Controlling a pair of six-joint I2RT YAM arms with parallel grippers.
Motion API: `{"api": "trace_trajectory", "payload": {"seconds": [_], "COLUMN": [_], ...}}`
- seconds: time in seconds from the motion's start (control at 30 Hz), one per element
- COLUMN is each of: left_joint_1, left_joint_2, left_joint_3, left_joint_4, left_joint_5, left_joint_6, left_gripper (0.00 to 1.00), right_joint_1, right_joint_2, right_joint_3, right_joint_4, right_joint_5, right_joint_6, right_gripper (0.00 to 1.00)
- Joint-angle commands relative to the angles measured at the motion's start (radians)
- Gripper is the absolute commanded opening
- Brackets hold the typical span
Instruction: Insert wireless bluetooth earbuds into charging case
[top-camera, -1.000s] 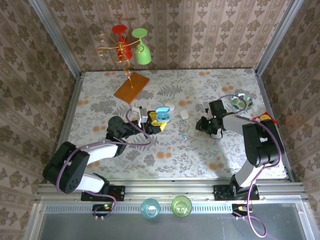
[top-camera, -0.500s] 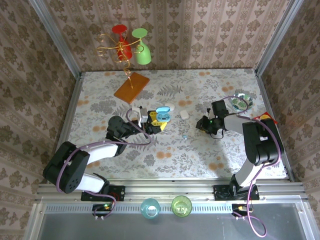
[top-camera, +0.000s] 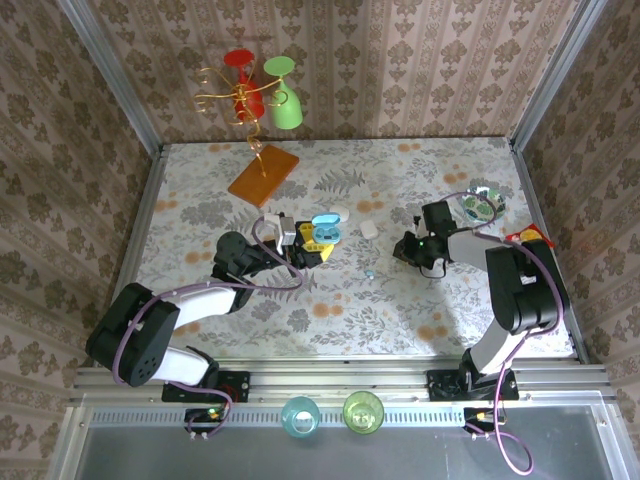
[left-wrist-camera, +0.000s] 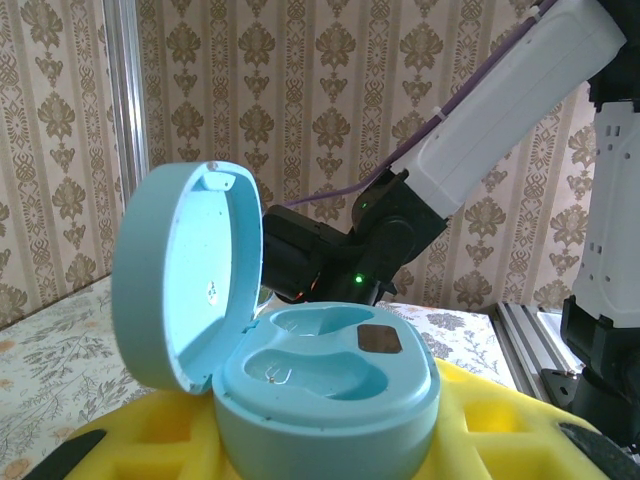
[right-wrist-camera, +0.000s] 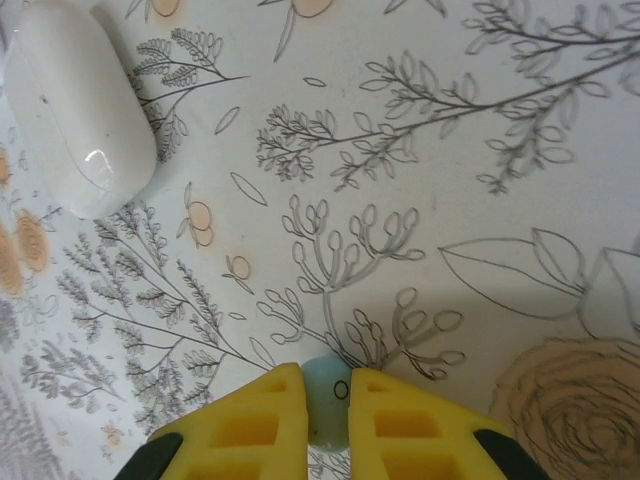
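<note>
Pale blue earbud (right-wrist-camera: 324, 392): pinched in the right jaws, down at the counter (right-wrist-camera: 450, 150).
Left gripper (left-wrist-camera: 326, 432): jaws closed on blue case (left-wrist-camera: 330, 385); lid stands open.
White case (right-wrist-camera: 80, 110): shut, lying on counter, apart from earbud.
Right gripper (right-wrist-camera: 325, 386): jaws closed on the pale blue earbud.

earbud (right-wrist-camera: 327, 392) half hidden between right jaws

The left arm stretches high and forward, its gripper (top-camera: 318, 242) clamped around the open charging case (left-wrist-camera: 330, 385). The right arm folds inward, its gripper (right-wrist-camera: 326, 380) pinching a pale blue earbud (right-wrist-camera: 323, 402) between yellow fingertips (right-wrist-camera: 275, 395).
</note>
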Motion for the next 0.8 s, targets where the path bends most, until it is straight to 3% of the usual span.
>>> {"api": "trace_trajectory", "payload": {"seconds": [0.0, 0.33, 0.57, 0.77], "left_joint_1": [-0.001, 0.006, 0.017, 0.022], "left_joint_2": [0.014, 0.023, 0.021, 0.024], "left_joint_3": [0.019, 0.010, 0.001, -0.006], "left_joint_4": [0.029, 0.029, 0.030, 0.030], "left_joint_5": [0.000, -0.009, -0.013, -0.027], "left_joint_6": [-0.012, 0.000, 0.002, 0.014], "left_gripper": [0.25, 0.25, 0.25, 0.25], "right_joint_1": [0.037, 0.217, 0.308, 0.340], "right_joint_2": [-0.084, -0.205, -0.204, -0.192], "right_joint_3": [-0.009, 0.094, 0.162, 0.207], "right_joint_4": [-0.075, -0.335, -0.427, -0.472], "right_joint_5": [0.162, 0.678, 0.817, 0.848], "right_joint_6": [-0.015, 0.056, 0.087, 0.108], "right_gripper": [0.13, 0.13, 0.12, 0.12]}}
